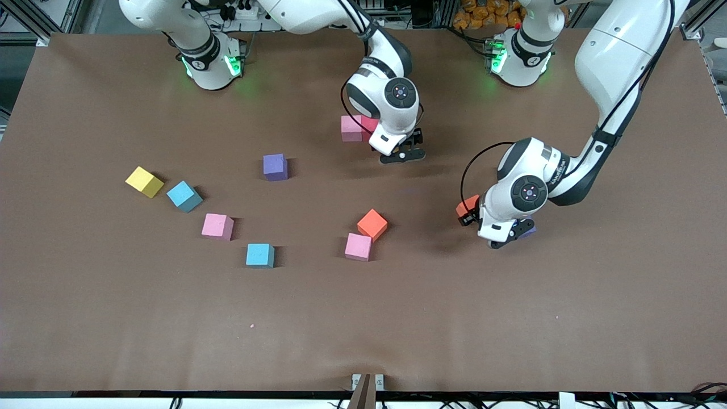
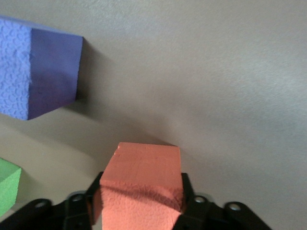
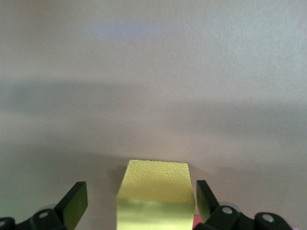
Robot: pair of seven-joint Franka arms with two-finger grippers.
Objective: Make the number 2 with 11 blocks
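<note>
My left gripper is closing on an orange cube, low over the table toward the left arm's end. A purple cube and a green cube lie close by it. The purple one peeks out beside the hand. My right gripper is open. Its fingers stand either side of a yellow-green cube on the table without touching it. Next to it lie a pink cube and a red cube, touching each other.
Loose cubes lie on the brown table: yellow, two light blue, pink, purple, orange touching pink. An orange-red cube shows by the left wrist, partly hidden.
</note>
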